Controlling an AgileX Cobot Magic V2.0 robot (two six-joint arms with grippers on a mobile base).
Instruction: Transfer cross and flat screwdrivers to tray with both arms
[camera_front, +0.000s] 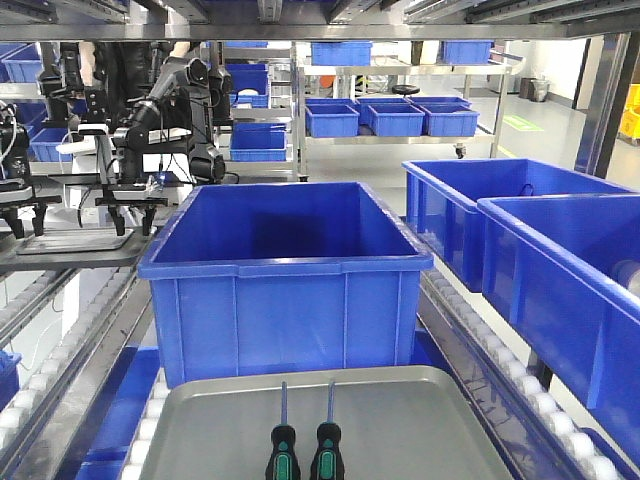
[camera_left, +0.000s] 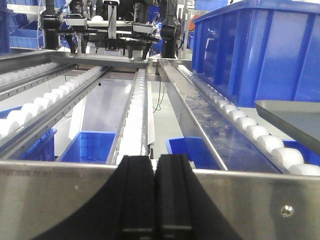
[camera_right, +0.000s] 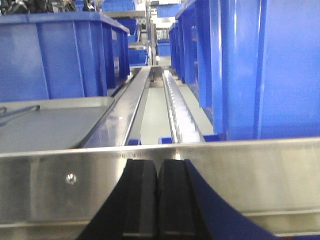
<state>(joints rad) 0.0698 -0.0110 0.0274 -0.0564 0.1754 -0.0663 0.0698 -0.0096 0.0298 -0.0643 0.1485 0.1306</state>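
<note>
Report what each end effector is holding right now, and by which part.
Nothing. The left end effector and the right end effector are both shut and empty; both screwdrivers lie side by side on the grey tray.

No legible text, label, brand, number or sign appears in any of the three views. The blue bins, the grey tray and the handles of the screwdrivers carry no readable marking at this resolution. The metal rails seen from the wrist cameras show only bare surface and a screw head.
</note>
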